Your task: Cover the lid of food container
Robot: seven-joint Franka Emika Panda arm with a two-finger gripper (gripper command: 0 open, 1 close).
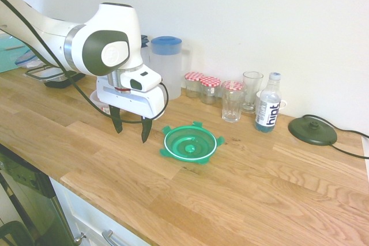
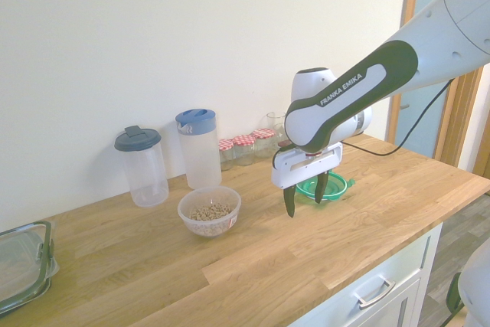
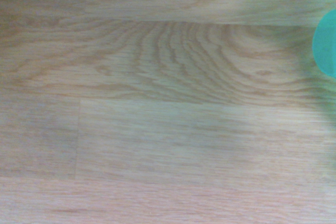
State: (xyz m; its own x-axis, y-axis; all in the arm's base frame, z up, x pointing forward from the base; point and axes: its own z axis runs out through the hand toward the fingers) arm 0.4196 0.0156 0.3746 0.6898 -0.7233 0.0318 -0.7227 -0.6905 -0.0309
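The green round lid (image 1: 190,144) with a white ring lies flat on the wooden counter. My gripper (image 1: 131,132) hangs open just above the wood right beside it, with nothing between the dark fingers. In the second exterior view the gripper (image 2: 305,203) stands in front of the lid (image 2: 328,187), and the food container (image 2: 209,210), a clear bowl of brownish grains, sits uncovered a hand's width away on the other side. The arm hides most of that bowl in the first exterior view. The wrist view shows bare wood and a green sliver of the lid (image 3: 326,45).
Along the wall stand a blue-lidded pitcher (image 1: 166,61), a dark-lidded clear tumbler (image 2: 142,166), red-checked jars (image 1: 202,84), glasses (image 1: 232,101) and a water bottle (image 1: 268,105). A dark disc with a cable (image 1: 312,129) lies further along. A rectangular box (image 2: 19,266) sits at the counter's end.
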